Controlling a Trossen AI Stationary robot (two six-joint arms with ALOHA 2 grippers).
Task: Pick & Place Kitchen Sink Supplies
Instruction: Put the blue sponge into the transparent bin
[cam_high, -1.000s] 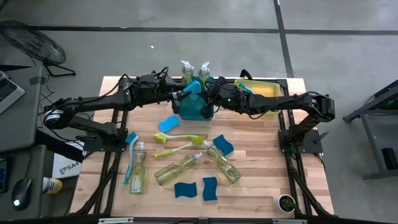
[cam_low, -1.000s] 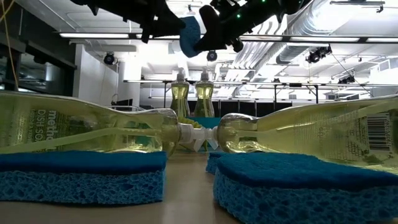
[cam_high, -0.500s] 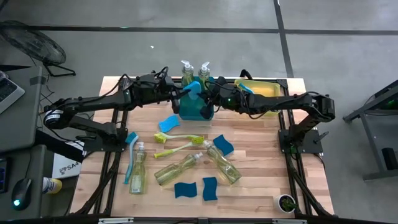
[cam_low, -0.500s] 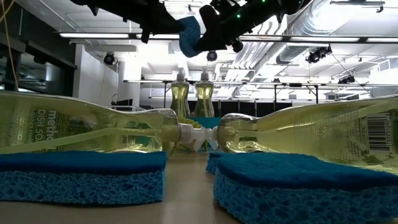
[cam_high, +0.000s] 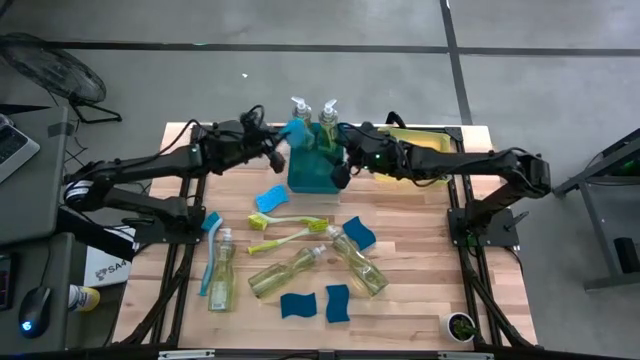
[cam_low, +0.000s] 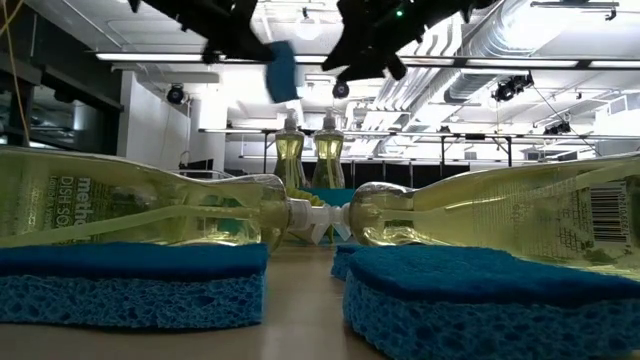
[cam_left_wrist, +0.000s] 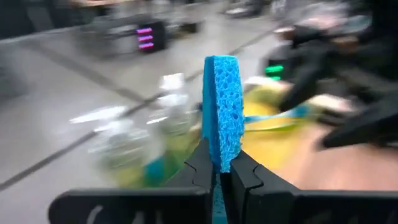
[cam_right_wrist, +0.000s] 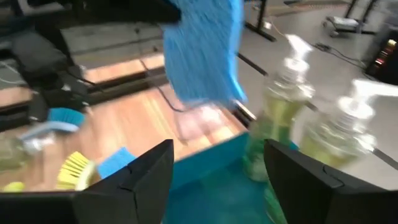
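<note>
Near edge of table: two small blue wavy-edged sponges (cam_high: 297, 305) (cam_high: 338, 302) lie flat on the wooden table (cam_high: 420, 280).
Just behind them: three clear pump bottles of yellow-green soap lie on their sides — one at the left (cam_high: 220, 283), two near the middle (cam_high: 286, 271) (cam_high: 357, 265).
Middle of table: two lime-green dish brushes (cam_high: 290, 220) (cam_high: 287, 237) lie side by side, a blue long-handled brush (cam_high: 209, 250) beside the left bottle, one loose blue sponge (cam_high: 269, 198) and another (cam_high: 360, 234) to the right.
Far side: a teal rectangular bin (cam_high: 315, 172) with two upright soap bottles (cam_high: 299, 113) (cam_high: 327, 112) at its back edge, and a yellow bin (cam_high: 425, 146) beside it.
Left gripper (cam_left_wrist: 221, 167): raised above the teal bin's left end — fingers clamped tight on a blue sponge (cam_left_wrist: 222, 109), held on edge.
Right gripper (cam_high: 343, 172): above the teal bin's right side, jaws spread and holding nothing.
</note>
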